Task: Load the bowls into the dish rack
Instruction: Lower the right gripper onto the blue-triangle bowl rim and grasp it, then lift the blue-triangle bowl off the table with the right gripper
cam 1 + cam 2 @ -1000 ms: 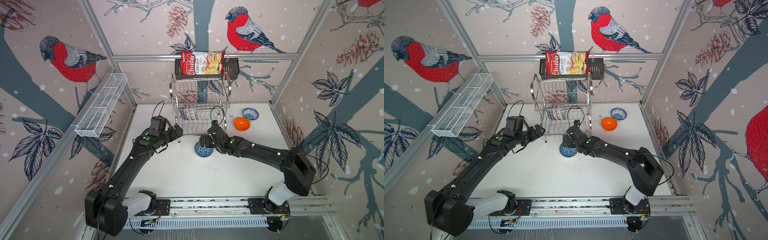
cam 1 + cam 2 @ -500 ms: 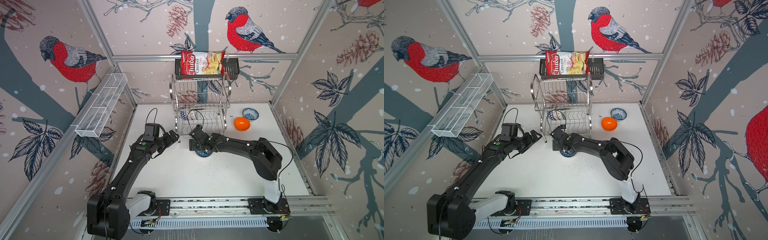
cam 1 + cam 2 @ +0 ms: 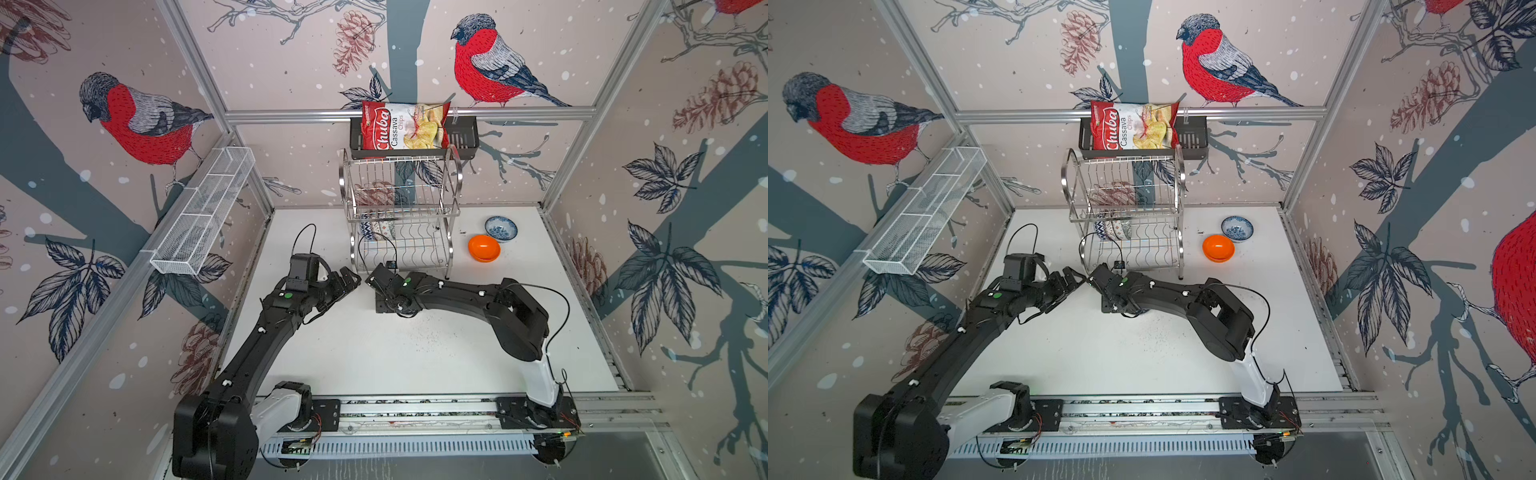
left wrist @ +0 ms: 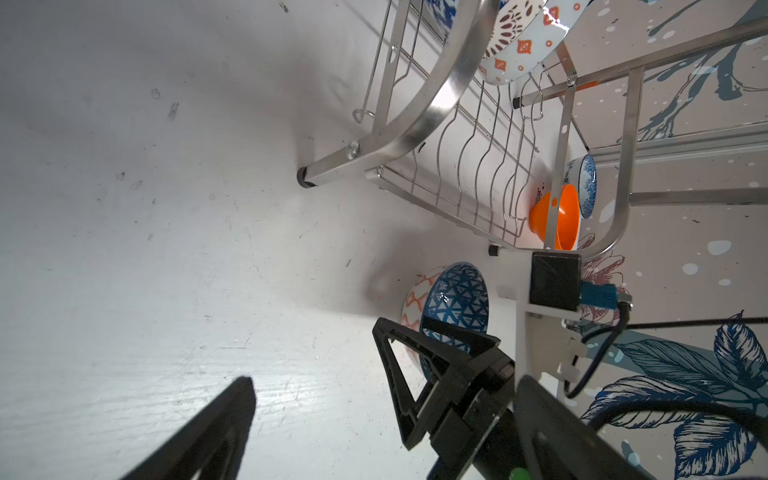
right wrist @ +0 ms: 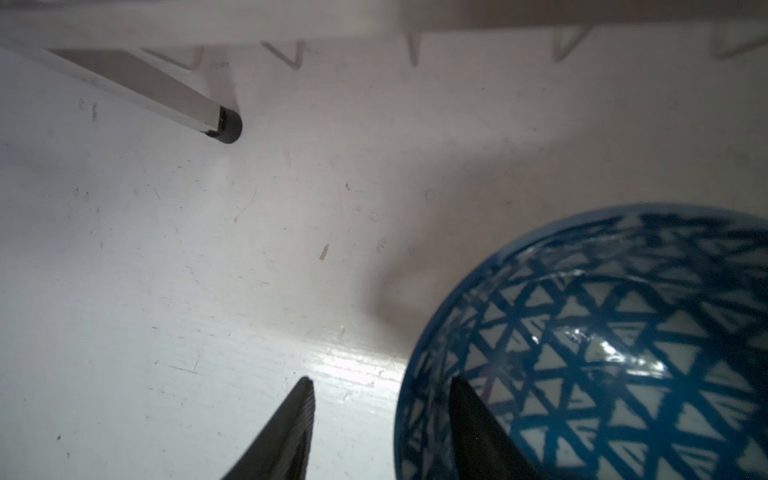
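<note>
The dark blue geometric bowl (image 5: pixel 602 353) stands on the white table in front of the dish rack (image 3: pixel 401 208). In both top views my right arm hides nearly all of it. My right gripper (image 5: pixel 380 382) straddles its rim, one finger inside and the other outside, with a gap still showing. My left gripper (image 3: pixel 349 278) hovers open and empty just left of it. Patterned bowls (image 3: pixel 376 228) stand on edge in the rack's lower tier. A plain orange bowl (image 3: pixel 483 248) and a white-blue floral bowl (image 3: pixel 501 228) sit right of the rack.
A chips bag (image 3: pixel 405 126) lies in a black basket above the rack. A long white mesh basket (image 3: pixel 203 212) hangs on the left wall. The rack's front foot (image 5: pixel 226 124) stands close to my right gripper. The two wrists nearly touch.
My right arm folded and swung its wrist left over the blue bowl, and its jaws narrowed around the rim. My left gripper drew back from the rack, still open.
</note>
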`<state>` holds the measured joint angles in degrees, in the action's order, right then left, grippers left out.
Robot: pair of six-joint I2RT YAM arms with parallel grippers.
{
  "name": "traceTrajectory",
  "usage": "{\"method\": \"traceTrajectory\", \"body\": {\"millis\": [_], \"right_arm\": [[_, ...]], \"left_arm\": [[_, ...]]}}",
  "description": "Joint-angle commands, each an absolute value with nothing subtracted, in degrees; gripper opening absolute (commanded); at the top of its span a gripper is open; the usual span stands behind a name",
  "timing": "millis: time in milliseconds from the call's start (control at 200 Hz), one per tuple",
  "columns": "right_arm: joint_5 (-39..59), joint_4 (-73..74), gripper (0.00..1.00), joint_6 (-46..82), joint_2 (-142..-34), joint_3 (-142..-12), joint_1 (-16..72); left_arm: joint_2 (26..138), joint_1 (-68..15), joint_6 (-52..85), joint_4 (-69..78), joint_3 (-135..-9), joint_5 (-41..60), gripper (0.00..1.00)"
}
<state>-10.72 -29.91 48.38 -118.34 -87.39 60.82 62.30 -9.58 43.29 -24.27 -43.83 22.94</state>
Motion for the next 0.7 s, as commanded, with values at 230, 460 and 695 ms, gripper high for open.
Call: {"method": "traceTrajectory", "body": {"millis": [230, 460, 695], "right_arm": [[-13.8, -33.4, 0.31, 50.9, -118.5, -88.5, 60.8], [-14.2, -34.0, 0.13, 48.2, -119.1, -91.6, 60.7], [-12.0, -30.8, 0.02, 43.9, -116.2, -89.1, 59.6]], "left_arm": [[62.4, -10.4, 44.3, -22.5, -44.3, 26.3, 0.97], [62.5, -11.7, 44.7, -22.8, -43.7, 25.5, 0.97], [65.0, -9.8, 46.5, -22.4, -44.5, 26.0, 0.97]]}}
